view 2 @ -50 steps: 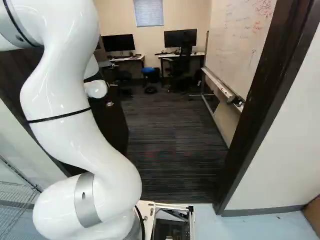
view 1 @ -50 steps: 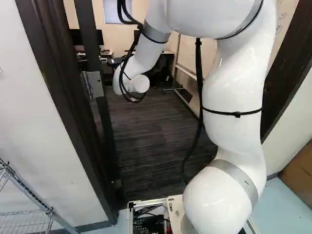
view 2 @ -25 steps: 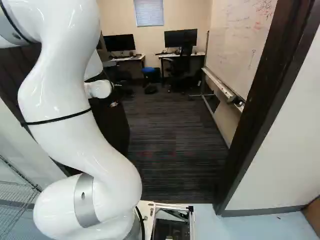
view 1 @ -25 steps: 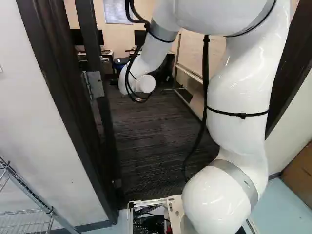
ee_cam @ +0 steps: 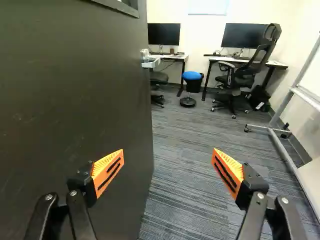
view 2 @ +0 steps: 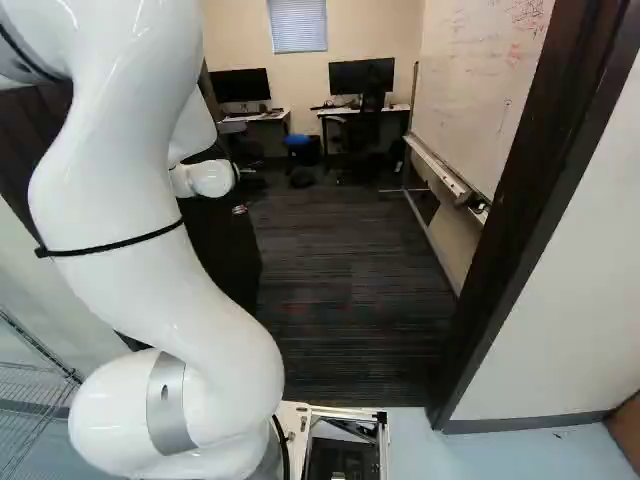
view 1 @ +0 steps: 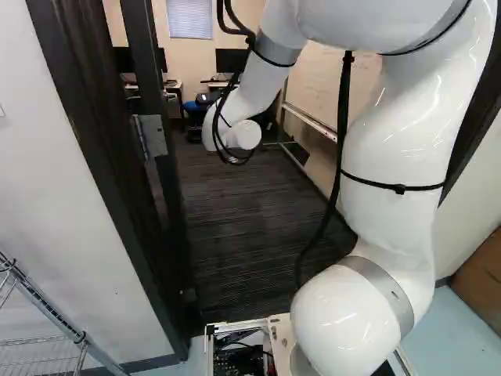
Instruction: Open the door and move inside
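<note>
"Since the door (ee_cam: 75,85) is standing open, are we getting to the going-in part?"

"We are thinking so. The door is standing on our left, and its handle (ee_cam: 151,62) is sitting up ahead of our gripper (ee_cam: 168,153)."

"Are we holding the handle?"

"No, we are holding nothing. Our two fingers are standing wide apart, and one is showing close in front of the door."

"How are we going in without a bump?"

"We are wanting to roll slowly and straight, lining up our base (view 1: 279,337) with the middle of the gap, so we are missing the door frame (view 2: 545,190). Our arm (view 1: 395,133) is reaching out in front, so we are minding the door most. If it is swinging back, we are needing a soft push, not a shove. We are also watching for the whiteboard (view 2: 475,90) on our right."
</note>
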Robot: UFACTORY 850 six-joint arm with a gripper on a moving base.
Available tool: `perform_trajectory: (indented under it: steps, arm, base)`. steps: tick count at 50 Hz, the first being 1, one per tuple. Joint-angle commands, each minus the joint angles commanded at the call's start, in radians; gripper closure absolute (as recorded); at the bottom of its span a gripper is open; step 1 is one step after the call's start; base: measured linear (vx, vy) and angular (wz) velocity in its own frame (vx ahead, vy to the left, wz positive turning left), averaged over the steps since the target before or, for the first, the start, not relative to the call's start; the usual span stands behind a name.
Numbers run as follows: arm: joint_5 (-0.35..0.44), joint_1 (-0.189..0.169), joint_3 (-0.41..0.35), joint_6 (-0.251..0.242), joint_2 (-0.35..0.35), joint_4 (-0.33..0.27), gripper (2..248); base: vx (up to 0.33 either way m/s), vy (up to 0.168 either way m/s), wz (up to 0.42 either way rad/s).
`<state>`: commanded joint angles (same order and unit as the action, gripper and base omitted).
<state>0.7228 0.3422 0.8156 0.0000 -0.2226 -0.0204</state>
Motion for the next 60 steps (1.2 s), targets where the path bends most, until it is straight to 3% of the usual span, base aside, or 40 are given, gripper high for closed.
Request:
perform_trajectory:
  steps: [60]
  arm:
    - [0.0, -0.159, -0.183, 0.0, 0.168, -0.108, 3]
  base:
    - [0.0, 0.0, 0.0]
